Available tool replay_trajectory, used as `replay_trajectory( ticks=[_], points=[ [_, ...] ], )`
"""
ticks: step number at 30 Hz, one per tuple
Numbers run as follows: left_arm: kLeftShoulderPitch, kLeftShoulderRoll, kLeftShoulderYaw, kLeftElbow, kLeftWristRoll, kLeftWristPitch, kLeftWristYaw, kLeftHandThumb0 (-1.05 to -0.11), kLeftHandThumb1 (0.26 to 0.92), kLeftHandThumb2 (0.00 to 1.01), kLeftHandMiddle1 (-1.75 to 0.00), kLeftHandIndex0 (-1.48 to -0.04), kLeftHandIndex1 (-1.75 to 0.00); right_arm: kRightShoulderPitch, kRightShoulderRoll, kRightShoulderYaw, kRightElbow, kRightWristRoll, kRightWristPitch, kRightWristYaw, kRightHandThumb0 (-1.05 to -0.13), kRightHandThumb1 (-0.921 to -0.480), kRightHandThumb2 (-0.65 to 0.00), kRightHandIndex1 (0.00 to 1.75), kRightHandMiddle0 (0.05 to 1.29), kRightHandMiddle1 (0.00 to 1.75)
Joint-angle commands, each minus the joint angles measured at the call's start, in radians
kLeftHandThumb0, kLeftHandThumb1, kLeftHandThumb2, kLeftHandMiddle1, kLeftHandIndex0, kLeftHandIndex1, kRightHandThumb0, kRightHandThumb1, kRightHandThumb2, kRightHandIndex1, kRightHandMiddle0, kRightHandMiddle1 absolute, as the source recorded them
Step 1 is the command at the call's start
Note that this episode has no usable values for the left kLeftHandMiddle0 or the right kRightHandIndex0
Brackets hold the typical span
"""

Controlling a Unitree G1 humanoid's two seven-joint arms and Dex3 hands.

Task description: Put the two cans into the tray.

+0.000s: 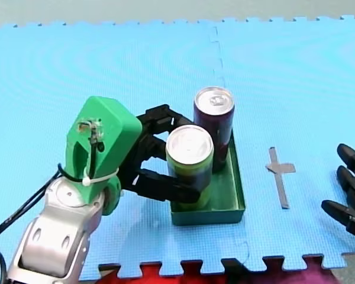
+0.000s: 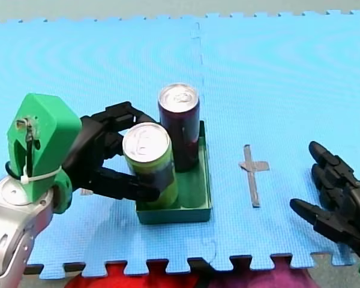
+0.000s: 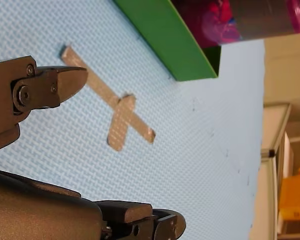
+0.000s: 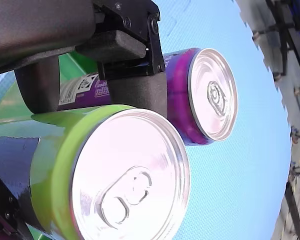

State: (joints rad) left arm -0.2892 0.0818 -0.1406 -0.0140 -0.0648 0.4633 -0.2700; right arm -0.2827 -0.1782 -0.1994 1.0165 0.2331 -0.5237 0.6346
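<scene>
A green tray [image 1: 237, 177] lies on the blue foam mat. A purple can [image 1: 214, 121] stands upright at its far end. A green can [image 1: 189, 161] is upright in its near end, right in front of the purple one. My left hand [image 1: 165, 155] reaches in from the left and is shut on the green can, one finger across its front and others behind. In the second wrist view the same fingers [image 4: 135, 85] press on the green can [image 4: 115, 185], with the purple can [image 4: 200, 100] beside it. My right hand [image 2: 327, 189] is open over the mat, at the right near the front edge.
A grey tape cross [image 1: 279, 173] is stuck on the mat between the tray and my right hand; it also lies under the fingers [image 3: 50, 87] in the first wrist view, near a tray corner [image 3: 190, 60]. The mat's jagged front edge [image 1: 236, 263] runs close below the tray.
</scene>
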Motion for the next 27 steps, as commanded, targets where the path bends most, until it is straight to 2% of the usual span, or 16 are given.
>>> replay_trajectory(
  ticks=[1, 12, 27],
  points=[
    [-0.002, 0.0, 0.007, -0.001, -0.008, -0.009, -0.003, -0.217, 0.799, 0.0, -1.75, -0.53, -1.75, 0.017, 0.002, 0.003, 0.007, -0.006, 0.024, 0.003, -1.048, -0.921, -0.129, 0.0, 0.17, 0.0],
    [0.014, -0.005, 0.012, 0.048, -0.008, -0.056, -0.012, -0.223, 0.802, 0.0, -1.75, -0.53, -1.75, 0.025, 0.0, 0.004, -0.006, -0.007, 0.028, 0.001, -1.048, -0.921, -0.131, 0.0, 0.17, 0.0],
    [0.021, -0.003, 0.017, 0.05, -0.011, -0.061, -0.019, -0.227, 0.806, 0.0, -1.75, -0.52, -1.75, 0.028, -0.001, 0.003, -0.01, -0.004, 0.029, 0.004, -1.048, -0.921, -0.132, 0.0, 0.17, 0.0]
  ],
)
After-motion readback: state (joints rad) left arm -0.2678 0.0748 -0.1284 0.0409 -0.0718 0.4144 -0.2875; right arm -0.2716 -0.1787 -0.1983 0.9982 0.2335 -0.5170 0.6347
